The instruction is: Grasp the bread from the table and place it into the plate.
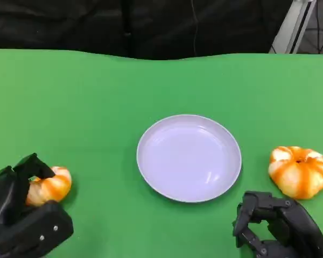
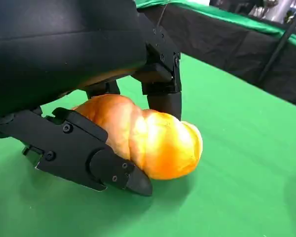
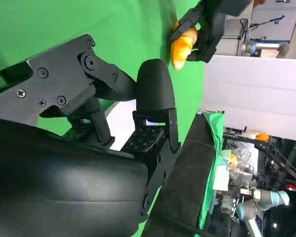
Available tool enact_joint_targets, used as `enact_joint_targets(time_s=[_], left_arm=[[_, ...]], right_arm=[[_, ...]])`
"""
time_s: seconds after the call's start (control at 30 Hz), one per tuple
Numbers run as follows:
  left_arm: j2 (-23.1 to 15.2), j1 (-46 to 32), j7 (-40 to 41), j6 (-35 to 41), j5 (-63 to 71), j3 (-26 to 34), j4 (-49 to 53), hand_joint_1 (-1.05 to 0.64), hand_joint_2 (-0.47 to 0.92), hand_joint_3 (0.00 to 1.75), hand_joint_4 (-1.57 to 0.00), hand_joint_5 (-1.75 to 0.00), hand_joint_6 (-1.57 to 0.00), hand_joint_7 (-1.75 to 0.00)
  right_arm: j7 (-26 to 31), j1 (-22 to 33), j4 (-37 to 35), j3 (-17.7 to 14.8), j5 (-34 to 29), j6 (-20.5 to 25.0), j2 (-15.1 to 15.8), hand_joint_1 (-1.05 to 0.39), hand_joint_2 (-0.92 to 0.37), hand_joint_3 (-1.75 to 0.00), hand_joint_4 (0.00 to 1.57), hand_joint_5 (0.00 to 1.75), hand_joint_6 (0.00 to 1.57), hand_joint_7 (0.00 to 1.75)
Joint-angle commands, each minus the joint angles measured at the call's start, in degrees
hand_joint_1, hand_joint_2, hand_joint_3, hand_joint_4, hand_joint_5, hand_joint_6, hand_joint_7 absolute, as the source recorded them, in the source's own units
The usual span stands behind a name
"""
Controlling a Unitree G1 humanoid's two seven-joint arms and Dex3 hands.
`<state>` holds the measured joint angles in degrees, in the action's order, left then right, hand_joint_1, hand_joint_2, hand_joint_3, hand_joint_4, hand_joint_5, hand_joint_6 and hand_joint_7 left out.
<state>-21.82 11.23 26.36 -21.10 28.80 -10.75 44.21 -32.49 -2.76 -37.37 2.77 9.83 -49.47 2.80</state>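
Nowhere on the things can any brand, label or writing be read. Left of the plate [image 1: 189, 158], well apart from it, the bread [image 1: 49, 186] lies on the green tabletop [image 1: 97, 97], a ridged golden twist. Its long axis runs roughly from the left hand [image 1: 21, 212] toward the plate, rounded free end pointing plateward. That hand holds it: black fingers [image 2: 89, 153] press one flank and another finger the opposite side. Right of the plate, just apart from it, sits a round orange-and-white bun [image 1: 300, 171]. Near the bun, the right hand [image 1: 274, 226] rests with fingers curled in, holding nothing.
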Motion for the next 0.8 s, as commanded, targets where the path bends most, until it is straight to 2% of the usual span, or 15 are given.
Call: enact_joint_targets(time_s=[0.03, 0.2, 0.47, 0.8], left_arm=[[-1.37, -2.52, 3.58, -3.96, 1.13, 0.25, -2.09, -0.07, 0.79, 0.01, -0.66, -1.75, -0.50, -1.75], [-1.85, -6.03, 3.67, -2.75, 3.17, 0.63, -11.99, -0.10, 0.82, 0.02, -0.57, -1.75, -0.47, -1.73], [-1.50, -10.04, 0.92, 0.71, 5.86, 1.08, -25.92, -0.08, 0.83, 0.01, -0.55, -1.75, -0.50, -1.68], [0.86, -9.52, -3.30, 1.53, 6.43, 0.26, -34.82, -0.06, 0.81, 0.00, -0.56, -1.75, -0.54, -1.63]], right_arm=[[0.50, -0.10, -0.24, -0.21, -0.46, -0.13, 0.53, -0.12, -0.60, -0.98, 0.82, 1.59, 0.81, 1.34], [0.54, -0.06, -0.05, 0.02, -0.33, 0.27, 0.32, -0.11, -0.60, -0.99, 0.83, 1.58, 0.81, 1.34], [1.65, -0.86, -1.30, 0.12, -1.43, -0.55, -0.12, -0.13, -0.58, -1.02, 0.83, 1.56, 0.81, 1.34], [1.97, -0.63, -1.24, 0.53, -1.74, -0.74, -0.81, -0.11, -0.58, -1.03, 0.82, 1.57, 0.81, 1.33]])
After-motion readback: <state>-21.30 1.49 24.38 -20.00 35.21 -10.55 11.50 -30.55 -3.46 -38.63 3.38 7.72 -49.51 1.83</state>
